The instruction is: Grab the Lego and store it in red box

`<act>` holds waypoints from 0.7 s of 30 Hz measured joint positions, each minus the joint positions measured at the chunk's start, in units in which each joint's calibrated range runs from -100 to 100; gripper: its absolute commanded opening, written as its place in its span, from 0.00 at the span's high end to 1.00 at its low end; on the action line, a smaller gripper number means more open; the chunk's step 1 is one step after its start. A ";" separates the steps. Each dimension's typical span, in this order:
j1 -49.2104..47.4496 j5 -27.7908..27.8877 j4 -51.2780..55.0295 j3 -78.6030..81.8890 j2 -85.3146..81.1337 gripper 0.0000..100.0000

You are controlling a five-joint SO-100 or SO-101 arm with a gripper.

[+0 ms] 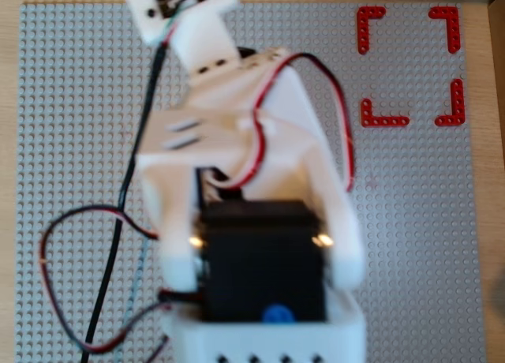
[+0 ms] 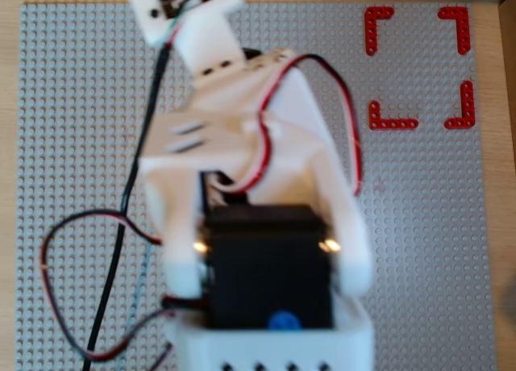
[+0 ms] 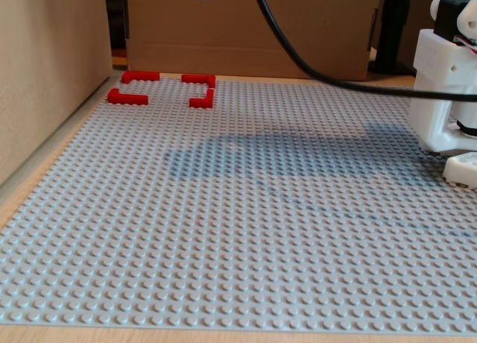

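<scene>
In both overhead views the nearest thing is the arm [image 1: 245, 221], blurred and filling the middle of the frame: white printed shells around a black servo block [image 1: 264, 256], with a blue dot at the block's lower edge. Red and black wires [image 1: 87, 245] are looped out to the left of it, and a red-and-white cable [image 1: 316, 87] is arched over the upper shell. The fingers cannot be made out; only a white part [image 1: 177, 8] is seen at the top edge of these views, so whether the fingers are spread or pressed together cannot be told.

The black hexagonal Lego is not seen in any view; where it lies relative to the fingers cannot be told.

The grey studded baseplate [image 3: 246, 224] is spread over the pale wooden tabletop [image 3: 45, 190], and a broad shadow is cast across its middle in the fixed view. The white arm base [image 3: 447, 97] is seen at the right edge there, with a black cable [image 3: 313, 67] swept across the top.

Farthest off, the red box [image 1: 410, 63] is marked out by four thin red L-shaped corner beams with gaps between them, and nothing is seen inside. It is set at the upper right corner of the baseplate in both overhead views, well apart from the arm, and at the far left in the fixed view [image 3: 160, 89], before brown cardboard [image 3: 253, 30].
</scene>
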 measured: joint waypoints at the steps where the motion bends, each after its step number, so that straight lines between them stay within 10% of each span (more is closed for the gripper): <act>1: 2.69 0.10 -0.60 0.89 -2.20 0.89; 21: 17.38 -0.98 -38.34 28.00 -0.51 0.85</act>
